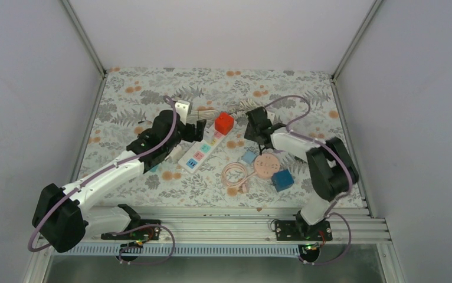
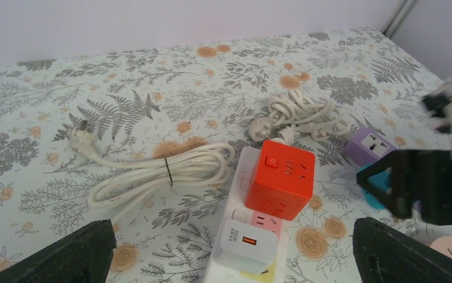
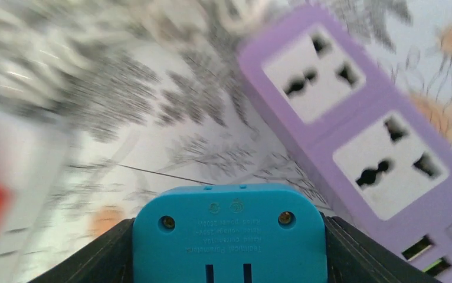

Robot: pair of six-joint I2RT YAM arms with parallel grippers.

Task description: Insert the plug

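Note:
A blue adapter plug sits between the black fingers of my right gripper, which press on both of its sides. Just beyond it in the right wrist view lies a purple socket strip with two white outlets. The left wrist view shows the same strip and the plug in the right gripper. My left gripper stands wide open above a white power strip, which carries a red cube socket and a white charger.
Two bundles of white cable lie behind the power strip. A pink coiled cable, a pink round disc, a dark blue cube and a light blue block lie in front of the right gripper. White walls enclose the table.

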